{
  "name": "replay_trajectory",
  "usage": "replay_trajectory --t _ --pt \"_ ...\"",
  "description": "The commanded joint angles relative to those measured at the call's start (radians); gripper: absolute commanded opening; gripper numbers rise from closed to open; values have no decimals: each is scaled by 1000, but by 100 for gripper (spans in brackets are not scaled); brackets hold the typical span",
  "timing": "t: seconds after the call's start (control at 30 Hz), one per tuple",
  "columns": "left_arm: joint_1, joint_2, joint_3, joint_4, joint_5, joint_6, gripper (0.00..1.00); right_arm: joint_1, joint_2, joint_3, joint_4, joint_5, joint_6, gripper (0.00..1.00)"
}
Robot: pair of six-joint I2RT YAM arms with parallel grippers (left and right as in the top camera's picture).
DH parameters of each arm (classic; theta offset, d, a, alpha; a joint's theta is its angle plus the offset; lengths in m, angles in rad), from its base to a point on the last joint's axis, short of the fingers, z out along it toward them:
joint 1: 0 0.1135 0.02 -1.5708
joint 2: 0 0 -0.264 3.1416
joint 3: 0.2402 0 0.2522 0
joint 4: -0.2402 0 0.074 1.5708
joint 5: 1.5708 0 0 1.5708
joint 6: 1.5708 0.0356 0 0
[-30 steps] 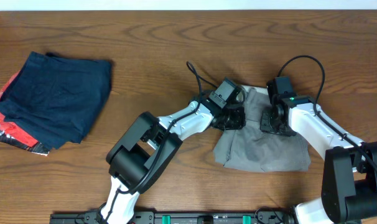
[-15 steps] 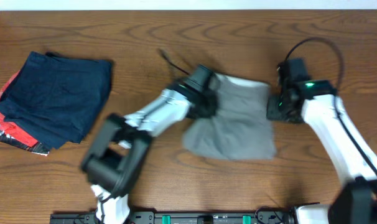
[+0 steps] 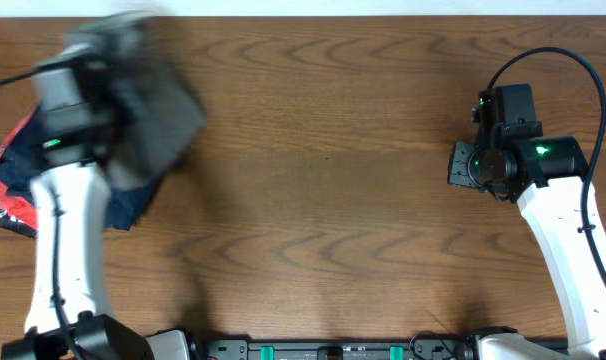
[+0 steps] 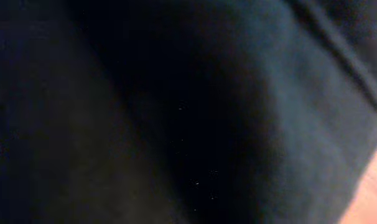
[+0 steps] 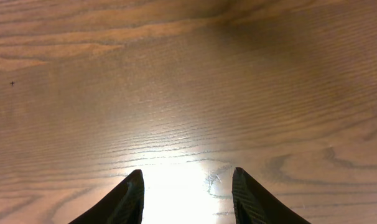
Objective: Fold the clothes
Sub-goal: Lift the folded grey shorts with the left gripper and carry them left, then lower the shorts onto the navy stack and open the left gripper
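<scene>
From overhead, we see the grey shorts [image 3: 161,112] as a blurred bundle at the far left of the counter [image 3: 323,200], right against the left gripper [image 3: 118,90]. The gripper is smeared by motion, but it is gripping the shorts. Below them lie a navy garment [image 3: 123,195] and a red garment [image 3: 5,172]. The right gripper [image 3: 465,166] hangs well apart, at the far right.

In the left wrist view, dark cloth fills the frame; we cannot tell which garment it is.

In the right wrist view, the fingers [image 5: 129,196] stand apart over bare wood.

Half a second ago the shorts lay mid-counter between both grippers; they have since swept left.
</scene>
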Motion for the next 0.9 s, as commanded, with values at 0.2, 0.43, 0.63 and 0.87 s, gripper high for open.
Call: replay_trajectory --t 0.2,0.43,0.63,0.87 --pt "278 72 5 -19 -7 -6 6 -7 0 -2 -8 -7 -18 45" --pt "324 100 5 -34 -7 -6 7 -7 0 -1 -8 -7 -18 45" --pt "330 100 5 -57 -8 -6 41 -7 0 -2 -10 -7 -18 45" --pt "366 68 5 -60 -8 -6 98 -7 0 -2 -15 -6 -19 45"
